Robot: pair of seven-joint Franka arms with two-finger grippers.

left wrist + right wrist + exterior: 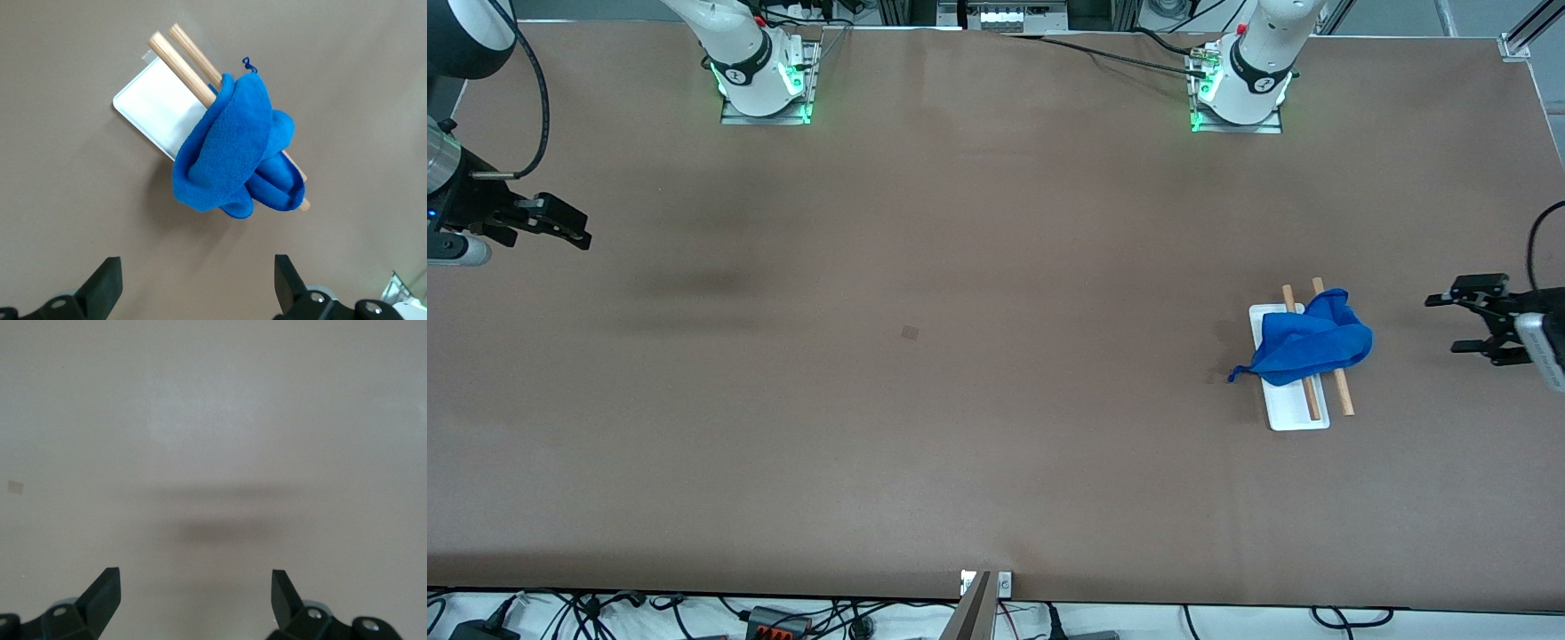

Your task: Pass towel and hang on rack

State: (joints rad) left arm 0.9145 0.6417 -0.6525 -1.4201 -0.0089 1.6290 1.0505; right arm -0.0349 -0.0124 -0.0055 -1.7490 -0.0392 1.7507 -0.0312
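The bright blue towel [1312, 342] hangs bunched over the two wooden rods of the rack [1294, 411], near the left arm's end of the table. Its loop tag [1232, 376] sticks out toward the table's middle. In the left wrist view the towel [233, 153] covers the middle of the rods, and the rack's white base [150, 110] shows beside it. My left gripper [1451, 324] is open and empty in the air, beside the rack at the table's end; it also shows in its wrist view [197, 287]. My right gripper [574, 228] is open and empty, over the bare table at the right arm's end [193, 597].
A small square mark [910, 333] lies on the brown table near its middle and shows in the right wrist view [15, 487]. Cables and plugs run along the table's edge nearest the camera.
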